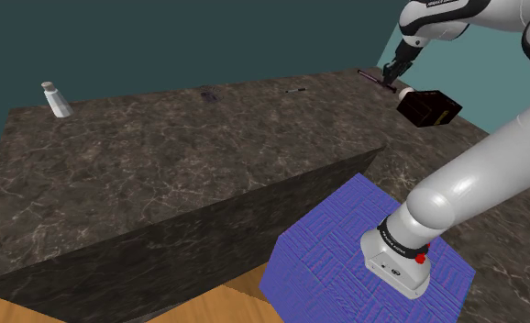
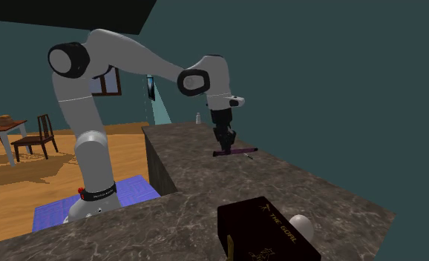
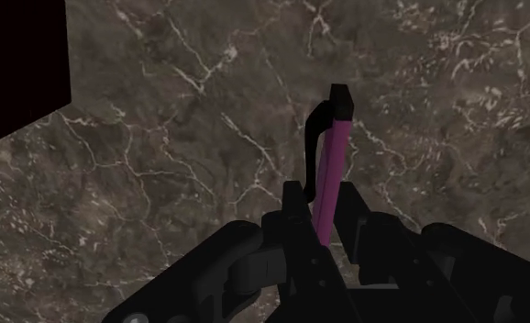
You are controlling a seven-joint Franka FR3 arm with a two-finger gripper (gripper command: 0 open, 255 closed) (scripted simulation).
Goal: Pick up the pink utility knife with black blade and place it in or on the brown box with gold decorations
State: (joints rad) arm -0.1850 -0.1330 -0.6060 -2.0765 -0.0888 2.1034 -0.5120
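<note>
**Wrist view: knife's in the pincer, box comes next**

The pink utility knife (image 3: 333, 151) is clamped between the black fingers of the pincer (image 3: 323, 213). It's gripped near one end, so most of it sticks out ahead of the fingertips over the marbled desk (image 3: 162, 183). The dark brown box (image 2: 269, 226) sits well off to one side of the pincer, with a white rounded thing (image 2: 302, 225) just beside it.

My take is that the carry is the step now. I'd get it clear of the desk first and keep the long end level so it doesn't pivot in the grip. Then I'd come down over the middle of the box top, steering wide of that white thing.

Hard to call: whether the knife is touching the desk or hanging just above it, and what the white thing actually is. The box is cut off at the frame edge too.
</note>
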